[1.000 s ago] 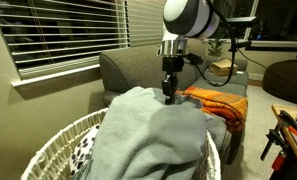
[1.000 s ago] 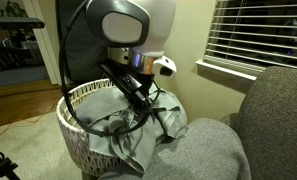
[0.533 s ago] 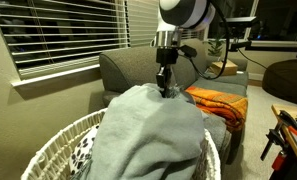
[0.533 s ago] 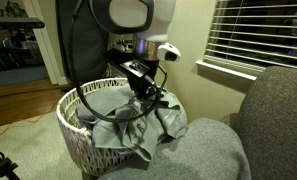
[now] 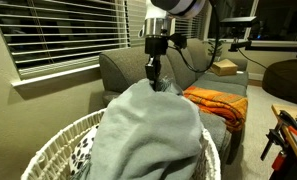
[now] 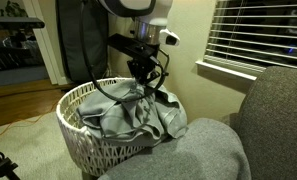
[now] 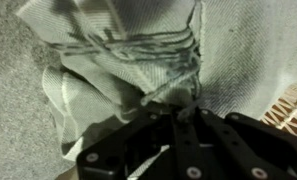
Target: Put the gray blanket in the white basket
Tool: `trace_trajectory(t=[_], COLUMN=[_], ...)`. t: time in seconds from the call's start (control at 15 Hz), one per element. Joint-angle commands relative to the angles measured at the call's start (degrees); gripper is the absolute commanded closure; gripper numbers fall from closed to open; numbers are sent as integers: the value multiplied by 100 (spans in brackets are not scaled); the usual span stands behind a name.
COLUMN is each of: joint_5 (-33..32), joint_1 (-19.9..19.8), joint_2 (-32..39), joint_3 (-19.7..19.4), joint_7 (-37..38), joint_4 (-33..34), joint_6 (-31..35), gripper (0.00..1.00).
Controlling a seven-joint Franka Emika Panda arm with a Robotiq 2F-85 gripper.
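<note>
The gray blanket (image 5: 148,130) drapes over the near rim of the white basket (image 5: 50,148). Its top is drawn up into a peak under my gripper (image 5: 153,78). In an exterior view part of the gray blanket (image 6: 138,115) lies bunched inside the white basket (image 6: 83,150), and my gripper (image 6: 141,88) holds a fold of it. In the wrist view my gripper (image 7: 185,103) is shut on a pinched fold of the gray blanket (image 7: 118,60).
An orange blanket (image 5: 218,103) lies on the gray sofa (image 5: 123,68). A white blanket with black spots (image 5: 83,150) shows inside the basket. Window blinds (image 5: 58,35) run behind the sofa. The sofa arm (image 6: 258,130) stands close beside the basket.
My gripper has closed on the gray blanket and risen, pulling the fabric up into a taller peak. It has also shifted slightly left in the sofa-side view.
</note>
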Motion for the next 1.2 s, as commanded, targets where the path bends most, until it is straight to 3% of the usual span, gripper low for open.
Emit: trace_trajectory(t=[0.0, 0.67, 1.13], joint_5=[-212, -587, -869], joint_1=[171, 708, 994], joint_2=[-79, -57, -170], joint_3=[70, 264, 402], joint_7=[76, 150, 170], joint_4=[206, 495, 307], joint_6=[-380, -966, -1166], gripper=[98, 98, 98])
